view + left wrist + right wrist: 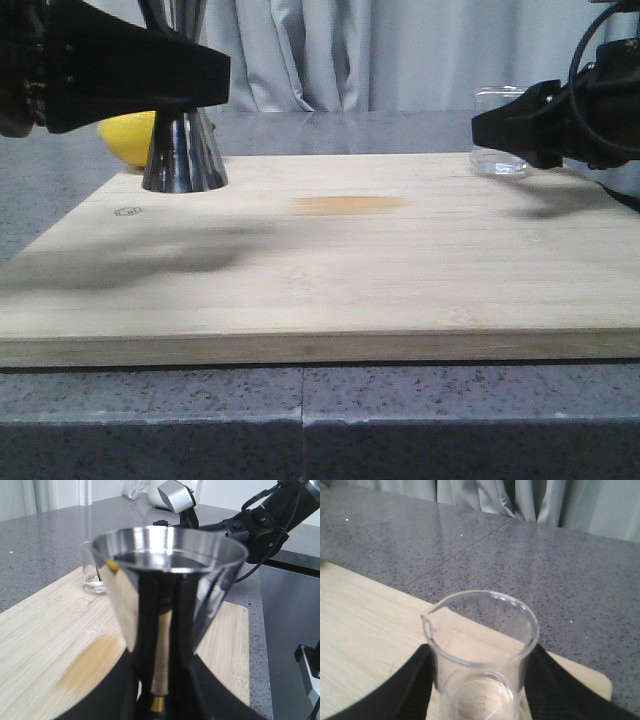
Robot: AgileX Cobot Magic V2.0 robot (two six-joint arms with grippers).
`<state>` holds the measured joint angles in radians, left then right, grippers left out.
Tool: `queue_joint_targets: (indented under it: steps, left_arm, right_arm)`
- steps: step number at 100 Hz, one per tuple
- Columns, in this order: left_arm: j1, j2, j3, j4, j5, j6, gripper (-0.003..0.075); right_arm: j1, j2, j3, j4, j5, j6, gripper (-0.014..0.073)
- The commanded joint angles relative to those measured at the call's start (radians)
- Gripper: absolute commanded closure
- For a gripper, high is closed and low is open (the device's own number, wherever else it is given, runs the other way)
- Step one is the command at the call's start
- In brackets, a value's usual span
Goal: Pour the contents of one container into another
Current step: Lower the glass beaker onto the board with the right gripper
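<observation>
Jigger held upright above board, beaker standing upright on board [330,290].
Left gripper [185,80] clasping jigger [185,160]; right gripper [480,680] straddling beaker [482,650], grip unclear.

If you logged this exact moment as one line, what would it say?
left end effector: around jigger, held above board | right end effector: around beaker, upright on board | pour: not started | lemon: behind jigger

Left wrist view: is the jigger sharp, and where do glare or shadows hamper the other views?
Left wrist view: the jigger fills the frame, soft-edged, mirroring the dark fingers. Front view: both arms cast blurry shadows on the cutting board; the left gripper is a dark silhouette. Right wrist view: the beaker is fairly sharp, its glass nearly blending into the board.
</observation>
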<state>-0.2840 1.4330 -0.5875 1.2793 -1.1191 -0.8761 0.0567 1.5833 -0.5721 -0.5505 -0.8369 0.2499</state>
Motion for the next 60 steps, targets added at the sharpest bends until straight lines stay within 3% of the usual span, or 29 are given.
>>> queue_joint_targets:
  steps: [1,60]
  left_arm:
    - [0.001,-0.032,-0.028,-0.051,-0.066,-0.01,0.0739]
    - [0.001,-0.032,-0.028,-0.051,-0.066,-0.01,0.0739]
  right_arm:
    - [-0.005,-0.03,-0.025,0.023,-0.089,-0.034,0.0376]
    - [-0.005,-0.03,-0.025,0.023,-0.078,-0.046,0.0375]
